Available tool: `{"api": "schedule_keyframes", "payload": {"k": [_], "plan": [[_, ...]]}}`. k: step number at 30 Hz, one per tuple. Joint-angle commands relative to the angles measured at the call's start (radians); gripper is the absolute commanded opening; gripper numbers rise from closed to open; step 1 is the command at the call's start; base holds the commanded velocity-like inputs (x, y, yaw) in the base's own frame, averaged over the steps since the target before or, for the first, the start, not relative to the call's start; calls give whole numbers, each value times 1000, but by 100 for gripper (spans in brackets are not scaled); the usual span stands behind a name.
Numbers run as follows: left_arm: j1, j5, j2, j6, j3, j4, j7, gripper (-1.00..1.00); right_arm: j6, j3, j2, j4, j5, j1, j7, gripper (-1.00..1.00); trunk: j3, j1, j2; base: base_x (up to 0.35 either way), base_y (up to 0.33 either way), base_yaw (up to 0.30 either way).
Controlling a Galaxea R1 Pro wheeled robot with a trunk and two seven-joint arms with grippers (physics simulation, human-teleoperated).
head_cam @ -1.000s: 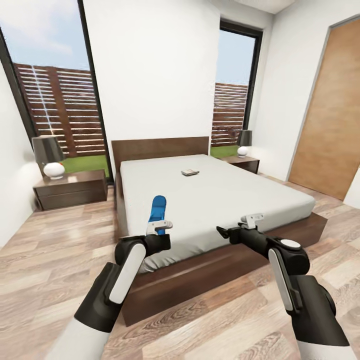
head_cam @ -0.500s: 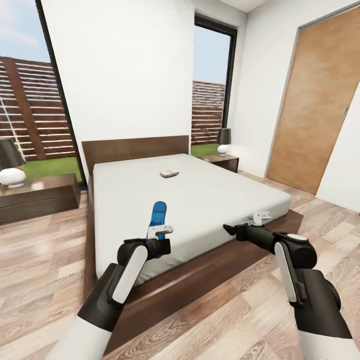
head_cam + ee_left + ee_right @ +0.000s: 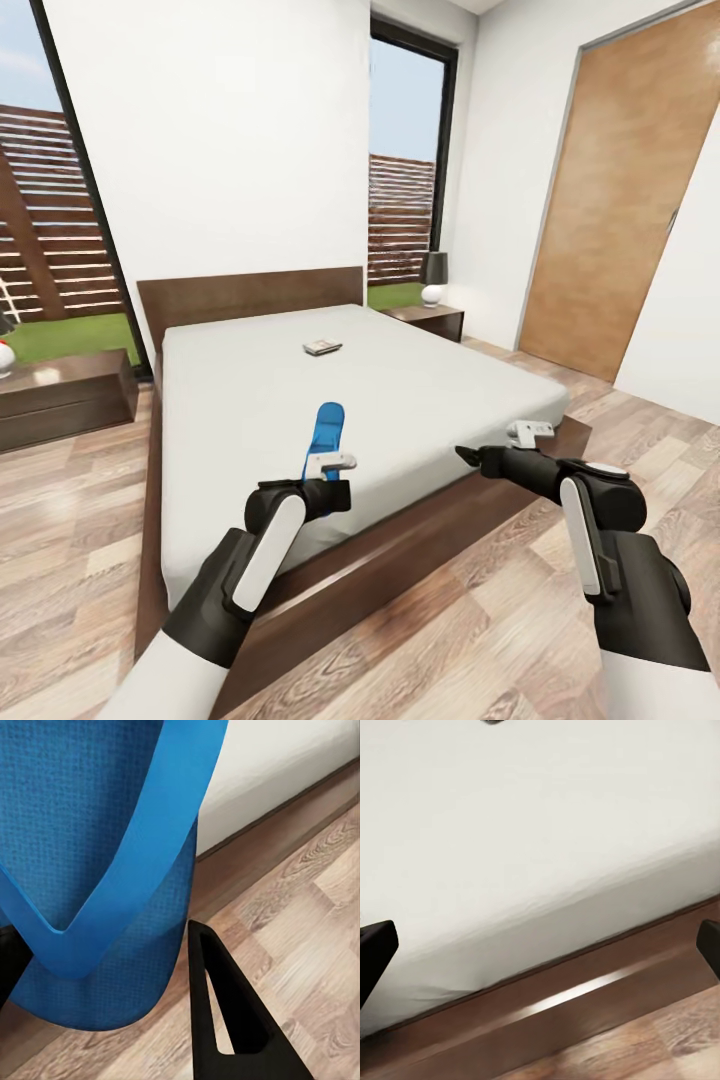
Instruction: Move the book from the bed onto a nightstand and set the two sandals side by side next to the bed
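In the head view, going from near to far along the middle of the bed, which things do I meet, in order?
Left hand holding a blue sandal → book on the bed → headboard → white wall.

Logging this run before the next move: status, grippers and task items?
Left gripper shut on one blue sandal. Right gripper open, empty, at the bed foot. Book on mattress, not yet moved. Nothing blocking.

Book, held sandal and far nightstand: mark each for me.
book [image 3: 322, 347], head view, its cover, lying on the mattress.
sandal [image 3: 326, 430], head view, upper sole above the left gripper.
nightstand [image 3: 428, 320], head view, its top by the lamp.
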Motion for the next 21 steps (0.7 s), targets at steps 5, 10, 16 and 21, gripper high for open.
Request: {"api": "schedule_keyframes", "payload": {"k": [5, 10, 16, 21], "plan": [[-2, 10, -1, 0, -5, -8, 10, -100, 7, -1, 1, -1, 0, -2, 4, 100, -3, 0, 0, 4, -1, -64], [-2, 10, -1, -1, -6, -2, 12, -100, 25, -2, -1, 0, 2, -11, 1, 100, -7, 0, 0, 1, 0, -133], [-2, 6, -1, 0, -8, 0, 15, -100, 66, -15, -3, 0, 3, -29, -2, 100, -15, 0, 0, 0, 0, -132], [-2, -1, -1, -1, -10, 0, 20, -100, 66, -28, -3, 0, 3, -32, -2, 100, -22, 0, 0, 58, -55, -128]]}}
